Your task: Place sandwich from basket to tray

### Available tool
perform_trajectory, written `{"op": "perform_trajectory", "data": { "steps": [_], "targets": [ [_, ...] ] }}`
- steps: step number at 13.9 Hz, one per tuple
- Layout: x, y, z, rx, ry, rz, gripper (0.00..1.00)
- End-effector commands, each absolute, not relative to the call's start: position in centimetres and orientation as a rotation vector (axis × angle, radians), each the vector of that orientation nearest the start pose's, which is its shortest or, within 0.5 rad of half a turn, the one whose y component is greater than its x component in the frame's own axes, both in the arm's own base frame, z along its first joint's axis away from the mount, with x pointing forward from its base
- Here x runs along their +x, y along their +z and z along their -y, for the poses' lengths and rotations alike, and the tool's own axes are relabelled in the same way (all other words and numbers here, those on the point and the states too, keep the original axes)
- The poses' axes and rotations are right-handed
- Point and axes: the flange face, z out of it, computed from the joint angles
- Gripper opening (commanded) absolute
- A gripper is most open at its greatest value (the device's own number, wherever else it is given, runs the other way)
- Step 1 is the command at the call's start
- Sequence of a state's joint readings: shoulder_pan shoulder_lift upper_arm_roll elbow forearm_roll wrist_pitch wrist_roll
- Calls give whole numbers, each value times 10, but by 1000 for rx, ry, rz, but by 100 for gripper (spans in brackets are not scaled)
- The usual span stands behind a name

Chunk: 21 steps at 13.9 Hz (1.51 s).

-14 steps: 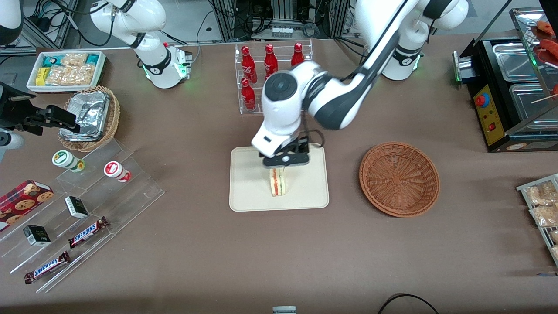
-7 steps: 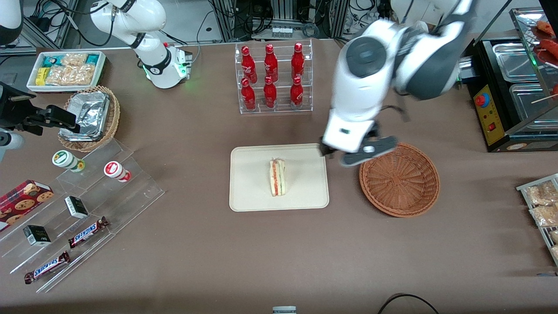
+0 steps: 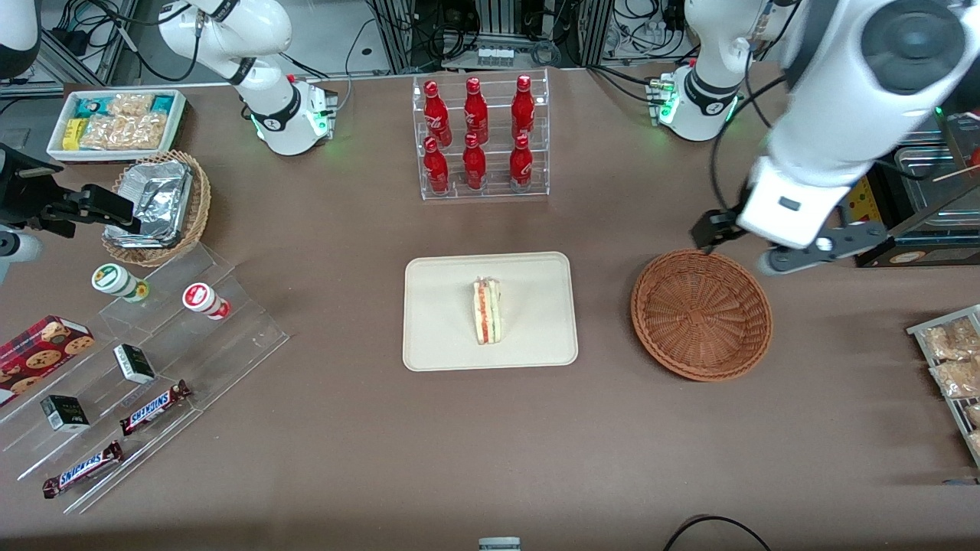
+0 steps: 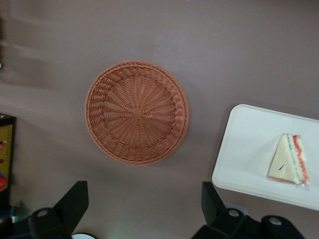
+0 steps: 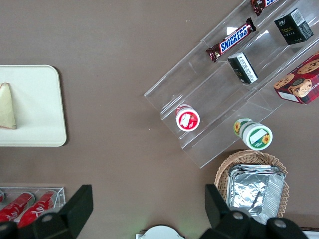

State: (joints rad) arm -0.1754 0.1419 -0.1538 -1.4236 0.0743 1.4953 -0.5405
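The sandwich (image 3: 487, 311) lies on the cream tray (image 3: 444, 340) at the table's middle, with its red and green filling edge showing. It also shows in the left wrist view (image 4: 289, 159) on the tray (image 4: 249, 149), and in the right wrist view (image 5: 7, 106). The reddish-brown basket (image 3: 700, 314) stands empty beside the tray, toward the working arm's end, and shows in the left wrist view (image 4: 137, 112). My left gripper (image 3: 792, 249) is open and empty. It hangs high over the table, just past the basket's rim, farther from the front camera than the basket, and it shows in the left wrist view (image 4: 144, 209).
A clear rack of red bottles (image 3: 482, 138) stands farther back than the tray. A black warmer machine (image 3: 888, 153) and a rack of snack packets (image 3: 953, 360) sit at the working arm's end. A tan foil basket (image 3: 157, 207), white bin (image 3: 115, 122) and clear stepped display (image 3: 138, 367) sit at the parked arm's end.
My gripper let go of the sandwich on the tray. It then rose and swung away over the basket toward the working arm's end. The sandwich stays on the tray.
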Motion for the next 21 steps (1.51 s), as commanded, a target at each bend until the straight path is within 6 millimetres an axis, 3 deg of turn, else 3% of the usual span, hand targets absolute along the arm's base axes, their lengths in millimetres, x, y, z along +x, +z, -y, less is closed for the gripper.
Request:
{"op": "perform_trajectory", "data": {
  "steps": [1,5,7,13,17,21],
  "targets": [
    [543,608,164,-3066,81,170,100],
    [538,617,121,-3088,95,12,100],
    [537,627,89,-3109,85,-63,100],
    [544,635,5,-3122,81,-27,100],
    [556,628,1,-3130,82,-81,100],
    [555,639,5,-3148,50,-102,100]
  ]
}}
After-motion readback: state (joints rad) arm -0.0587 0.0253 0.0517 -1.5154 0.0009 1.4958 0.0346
